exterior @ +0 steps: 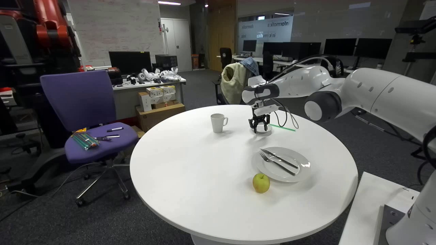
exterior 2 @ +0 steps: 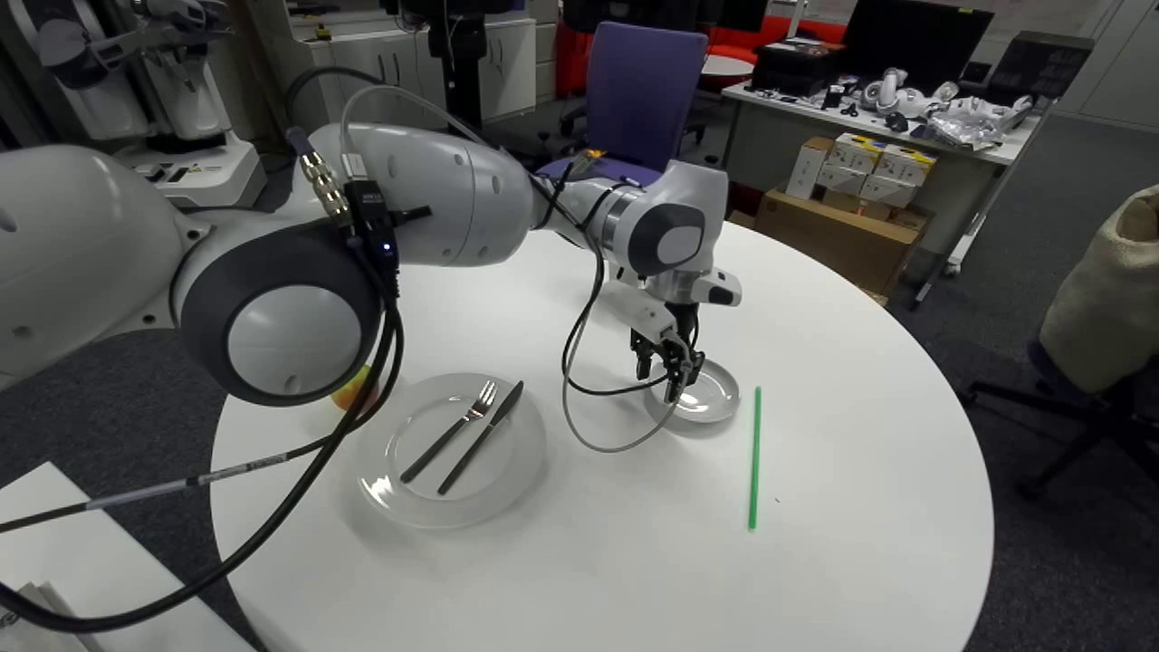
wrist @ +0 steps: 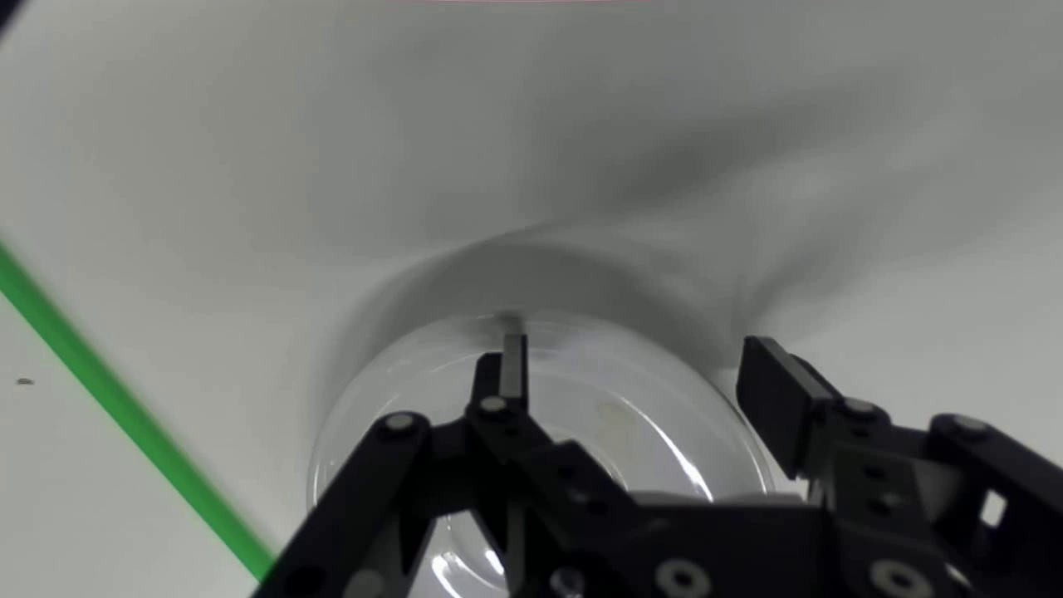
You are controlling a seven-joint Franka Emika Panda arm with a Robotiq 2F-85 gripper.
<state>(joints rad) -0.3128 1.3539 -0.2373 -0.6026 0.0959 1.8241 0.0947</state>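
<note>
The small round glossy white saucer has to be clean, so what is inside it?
Inside the saucer, the wrist view shows a faint tan patch, perhaps a stain or reflection. The part behind the black gripper is covered there.

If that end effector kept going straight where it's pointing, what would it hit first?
Likely the saucer: the open end effector points down at it, though one side may miss its rim. The gap, if any, is unclear.
</note>
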